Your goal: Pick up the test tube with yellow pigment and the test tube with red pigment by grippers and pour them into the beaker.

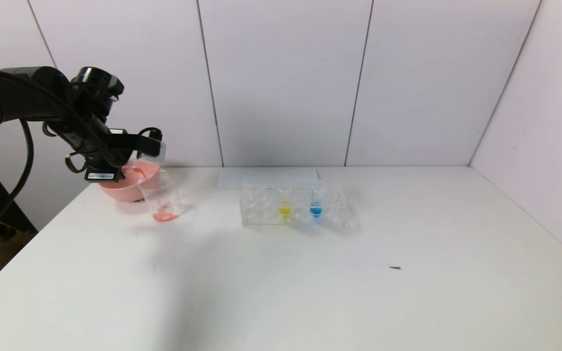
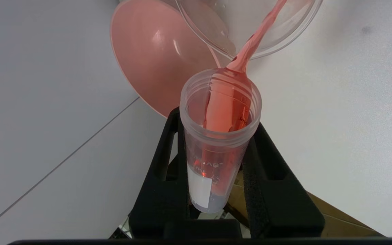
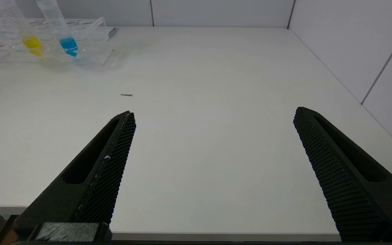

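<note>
At the left of the table, the black left gripper [image 1: 151,146] pinches the slim clear test tube with red pigment [image 2: 220,136] between its jaws, tipped mouth-down over the small clear cylindrical beaker [image 1: 163,201], which stands just in front of the round pink bowl [image 1: 126,187]. A thin red stream [image 2: 255,37] runs from the tube's lip into the beaker, where a shallow red pool already sits. To pour well, I judge the mouth should stay centred over the beaker's opening, the tilt rising slowly so the stream neither dribbles down the tube's outside nor overshoots toward the bowl.

Further right, the clear rectangular tube rack [image 1: 261,219] holds the test tube with yellow pigment [image 1: 284,202] and a blue-liquid tube [image 1: 316,202].

The right gripper [image 3: 213,177] hovers low over bare table at the right, jaws spread wide.

Counted: three tubes, one beaker, one bowl, one rack, two grippers.
</note>
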